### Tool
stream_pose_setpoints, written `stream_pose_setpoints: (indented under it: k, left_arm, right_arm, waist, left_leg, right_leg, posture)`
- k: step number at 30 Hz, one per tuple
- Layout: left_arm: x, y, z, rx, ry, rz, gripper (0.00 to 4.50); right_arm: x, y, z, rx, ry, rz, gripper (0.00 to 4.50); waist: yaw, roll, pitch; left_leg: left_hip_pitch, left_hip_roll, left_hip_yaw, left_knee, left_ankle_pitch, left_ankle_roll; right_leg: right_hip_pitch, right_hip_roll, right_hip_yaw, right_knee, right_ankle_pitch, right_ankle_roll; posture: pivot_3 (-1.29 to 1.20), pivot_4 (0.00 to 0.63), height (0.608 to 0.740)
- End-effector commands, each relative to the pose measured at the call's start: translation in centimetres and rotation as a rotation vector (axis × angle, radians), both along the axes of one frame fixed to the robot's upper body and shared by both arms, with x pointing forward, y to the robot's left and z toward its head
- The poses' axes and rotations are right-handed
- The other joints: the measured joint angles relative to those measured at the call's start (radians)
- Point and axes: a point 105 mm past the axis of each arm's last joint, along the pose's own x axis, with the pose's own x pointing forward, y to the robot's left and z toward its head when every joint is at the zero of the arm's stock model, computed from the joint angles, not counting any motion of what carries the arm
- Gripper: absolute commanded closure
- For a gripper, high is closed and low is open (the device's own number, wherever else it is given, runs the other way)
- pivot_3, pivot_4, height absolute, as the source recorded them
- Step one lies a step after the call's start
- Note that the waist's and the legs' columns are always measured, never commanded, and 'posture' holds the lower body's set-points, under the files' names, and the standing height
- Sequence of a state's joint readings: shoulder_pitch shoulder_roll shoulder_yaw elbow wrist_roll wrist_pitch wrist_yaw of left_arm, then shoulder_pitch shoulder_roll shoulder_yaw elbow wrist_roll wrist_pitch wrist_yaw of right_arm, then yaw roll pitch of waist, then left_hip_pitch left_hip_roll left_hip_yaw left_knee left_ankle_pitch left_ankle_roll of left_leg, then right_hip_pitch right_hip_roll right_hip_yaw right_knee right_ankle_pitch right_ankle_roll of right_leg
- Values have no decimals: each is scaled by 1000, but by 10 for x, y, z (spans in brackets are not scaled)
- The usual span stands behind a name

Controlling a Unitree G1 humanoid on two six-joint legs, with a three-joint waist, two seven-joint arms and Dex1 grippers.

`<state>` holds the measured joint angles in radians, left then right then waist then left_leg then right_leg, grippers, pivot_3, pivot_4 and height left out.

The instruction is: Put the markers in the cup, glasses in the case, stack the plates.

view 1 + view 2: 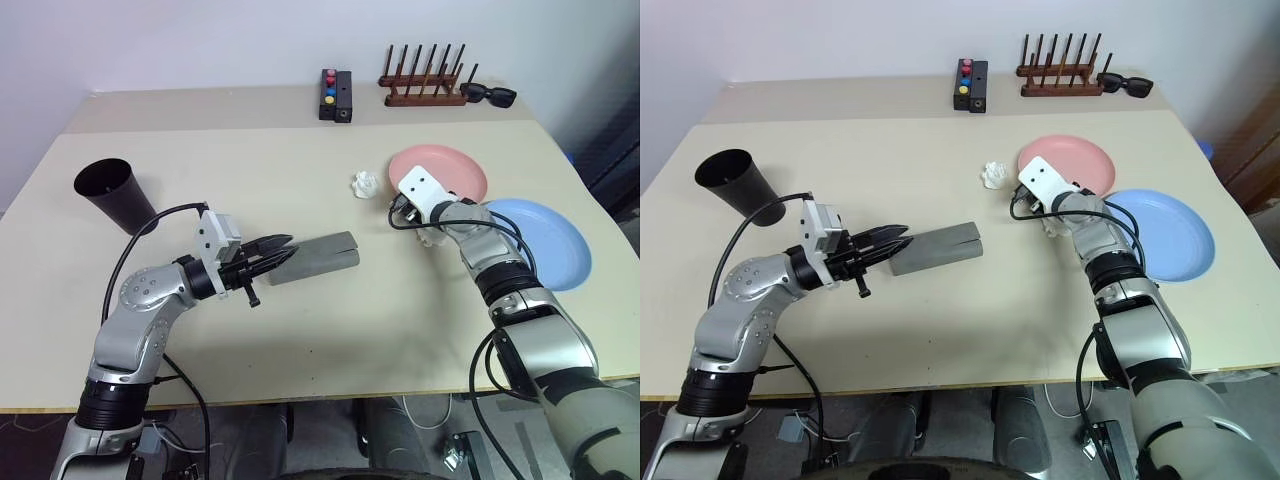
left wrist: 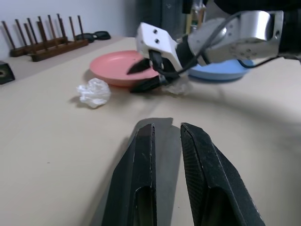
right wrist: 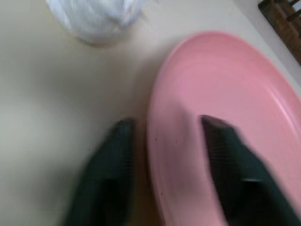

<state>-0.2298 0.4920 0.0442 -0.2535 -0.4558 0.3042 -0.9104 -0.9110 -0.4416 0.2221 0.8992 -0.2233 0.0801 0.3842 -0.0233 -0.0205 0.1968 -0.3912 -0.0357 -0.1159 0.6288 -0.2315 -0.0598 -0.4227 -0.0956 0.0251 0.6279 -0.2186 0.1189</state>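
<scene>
The salmon pink plate [image 1: 452, 168] lies right of centre, with the light blue plate [image 1: 548, 240] beside it nearer the right edge. My right gripper [image 3: 164, 127] is open astride the pink plate's near rim, one finger outside it and one over the plate. The grey case [image 1: 318, 257] lies closed in the middle. My left gripper [image 1: 280, 246] points level at the case's left end, its fingers [image 2: 141, 155] shut to a narrow gap and holding nothing. The black cup [image 1: 113, 190] stands at the far left. The glasses are at the back of the table.
A crumpled white wad [image 1: 367, 184] lies just left of the pink plate, and another white scrap [image 1: 432, 238] sits under my right wrist. At the back stand a wooden peg rack [image 1: 425, 92], black sunglasses [image 1: 489, 95] and a small black box with coloured buttons [image 1: 335, 96].
</scene>
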Motion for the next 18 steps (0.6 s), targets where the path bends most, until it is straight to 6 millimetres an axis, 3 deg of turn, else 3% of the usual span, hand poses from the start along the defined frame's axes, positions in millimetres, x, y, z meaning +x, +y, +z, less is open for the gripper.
stream_pose_setpoints:
  k: [1, 7, 12, 14, 18]
  left_arm:
    - [-4, 0, 13, -17, -43, 2, 3691]
    - [-2, -5, 16, -30, -46, -1, 3691]
    - [1, -9, 15, -32, -49, -10, 3691]
    - [1, -11, 15, -37, -48, -24, 3691]
    - [4, -21, 16, -68, -39, -61, 3691]
  right_arm:
    - [6, 5, 20, 2, -68, 11, 4404]
    - [-1, 4, 49, -18, -202, 46, 4464]
    - [-27, -15, 84, -83, -309, 38, 4464]
    - [-43, -25, 93, -106, -330, 39, 4464]
    - [-96, -56, 78, -163, -223, 55, 4464]
  waist:
    - [0, 0, 0]
    - [-8, 1, 0]
    - [-5, 1, 1]
    - [0, 1, 1]
    - [15, 1, 0]
  left_leg:
    - [0, 0, 0, 0, 0, 0]
    - [0, 0, 0, 0, 0, 0]
    - [-1, 0, 0, -1, 0, 0]
    - [-1, 0, 0, 0, 0, 0]
    - [-1, 0, 0, -1, 0, 0]
  right_leg:
    - [0, 0, 0, 0, 0, 0]
    - [0, 0, 0, 0, 0, 0]
    - [0, 0, 0, -1, 0, 1]
    - [0, 0, 0, -1, 0, 0]
    - [0, 0, 0, -2, -1, 1]
  posture:
    - [0, 150, 739]
    - [0, 150, 739]
    - [0, 150, 739]
    - [0, 150, 739]
    - [0, 150, 739]
